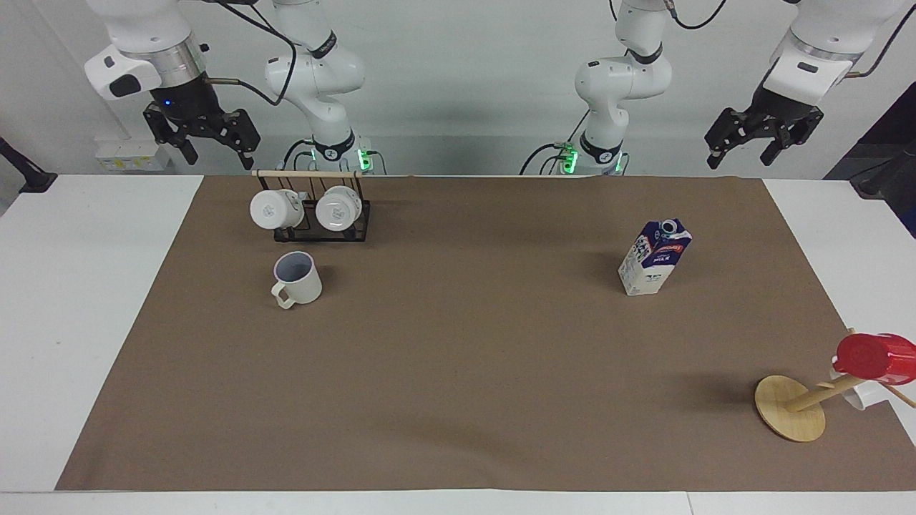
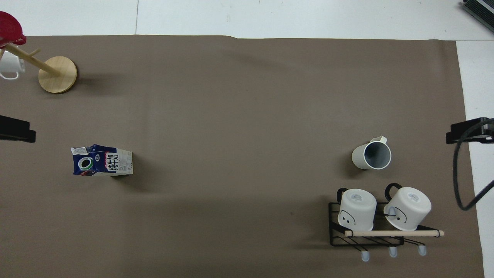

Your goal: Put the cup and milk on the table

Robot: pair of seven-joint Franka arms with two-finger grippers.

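Both arms parked high, top corners.
Left gripper [image 1: 760,138] and right gripper [image 1: 202,138] spread, empty; cup [image 1: 299,277], milk [image 1: 655,258] upright mid-frame.

Matt cup [image 1: 298,277] – printed paper milk [image 1: 654,258] – wooden stand [image 1: 791,408].

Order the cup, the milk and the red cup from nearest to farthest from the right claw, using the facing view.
1. cup, at the right arm's end, below the right claw.
2. milk, toward the left arm's end.
3. red cup, on the wooden stand at that end's edge.
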